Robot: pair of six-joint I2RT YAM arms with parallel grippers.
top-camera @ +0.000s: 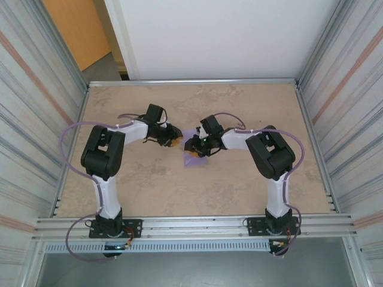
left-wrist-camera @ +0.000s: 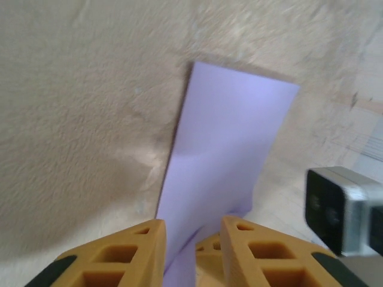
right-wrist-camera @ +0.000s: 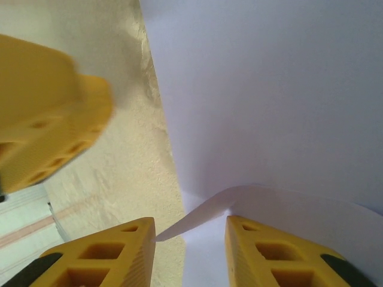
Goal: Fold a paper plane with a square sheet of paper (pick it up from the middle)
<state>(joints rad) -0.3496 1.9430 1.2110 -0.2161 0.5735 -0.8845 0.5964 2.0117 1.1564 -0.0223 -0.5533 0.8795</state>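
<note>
Left hand (left-wrist-camera: 192,222) just short of sheet (left-wrist-camera: 230,143) (folded), lengthwise ahead

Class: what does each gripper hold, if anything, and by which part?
Neither holds anything. The paper lies beyond the fingers of the left gripper, a curled edge between those of the right gripper, but both pairs stand apart.
</note>
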